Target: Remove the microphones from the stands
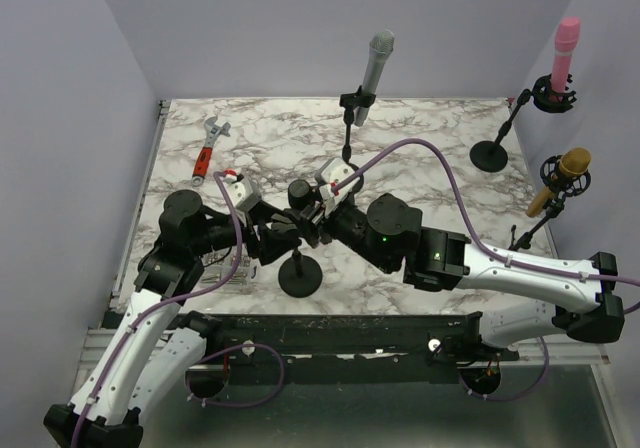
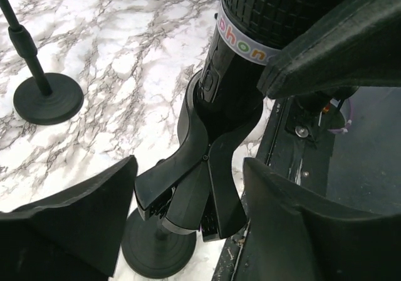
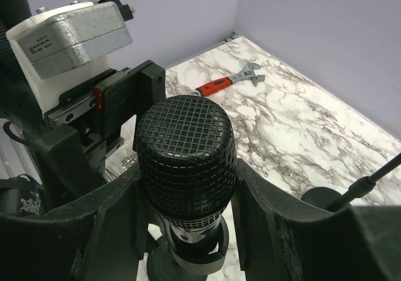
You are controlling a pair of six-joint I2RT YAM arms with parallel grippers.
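1. The black microphone [image 1: 299, 192] is near the middle of the marble table [image 1: 420, 133], toward the front edge. It is seated in the clip of its stand [image 1: 300, 276] and not out yet.
2. Right wrist view: the microphone's mesh head [image 3: 185, 149] fills the centre. The right gripper [image 3: 186, 196] is clamped on it, with its fingers [image 3: 269, 212] pressed against both sides of the grille.
3. Left wrist view: the microphone body drops into the stand's black clip [image 2: 200, 162]. A white band with coloured letters [image 2: 247, 42] wraps the body just under the head.
4. The left gripper [image 2: 188, 187] straddles the clip with its jaws spread. There is a visible gap on each side and it is holding nothing.
5. The stand's round base [image 2: 153, 249] sits flat on the marble directly under the clip, close to the table's front edge.
6. Top view: both arms converge on the microphone, the left arm from the left and the right arm from the right. Their wrists nearly meet over the stand.
7. A grey microphone [image 1: 378, 63] stands upright in its own stand toward the back centre, well apart from the grippers.
8. A pink microphone [image 1: 565, 43] is at the back right, on a boom whose round base [image 1: 490, 155] sits on the table.
9. A gold microphone [image 1: 565, 173] is at the right edge, tilted in its mount.
10. A red-handled wrench [image 1: 208, 150] lies flat at the back left, clear of both arms.
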